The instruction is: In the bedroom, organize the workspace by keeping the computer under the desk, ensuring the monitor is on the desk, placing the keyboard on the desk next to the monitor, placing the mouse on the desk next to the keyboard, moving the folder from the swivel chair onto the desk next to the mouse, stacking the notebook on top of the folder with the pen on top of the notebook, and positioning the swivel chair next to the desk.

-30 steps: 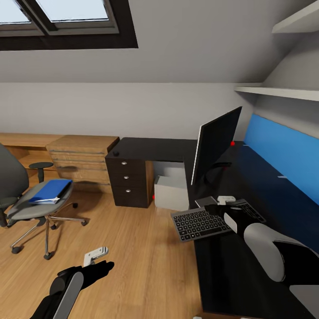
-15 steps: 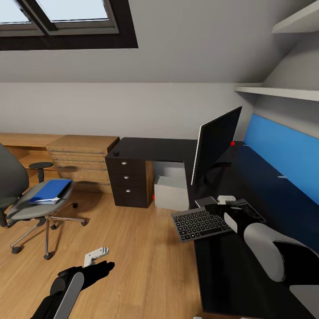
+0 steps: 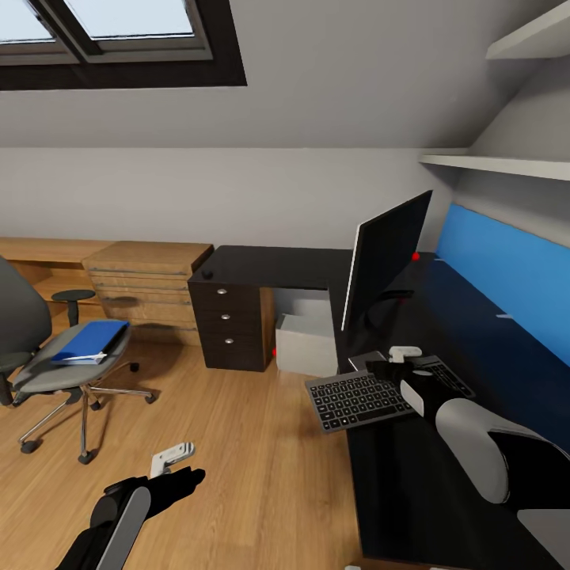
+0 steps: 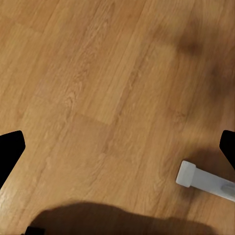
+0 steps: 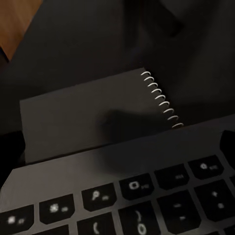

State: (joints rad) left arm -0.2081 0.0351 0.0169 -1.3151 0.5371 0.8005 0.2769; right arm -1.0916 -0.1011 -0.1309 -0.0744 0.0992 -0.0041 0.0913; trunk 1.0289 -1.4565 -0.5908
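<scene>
Bright skylight (image 3: 103, 32) daylight; soft floor (image 4: 98, 73) shadows; dim, slightly blurred right wrist view

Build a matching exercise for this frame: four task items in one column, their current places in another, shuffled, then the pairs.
Items:
1. folder
2. keyboard
3. computer
4. notebook

Places:
A. on the floor under the desk
B. at the desk's front edge, overhanging it
C. on the swivel chair seat
D. flat on the desk, just behind the keyboard

Pairs: 1-C, 2-B, 3-A, 4-D
</scene>
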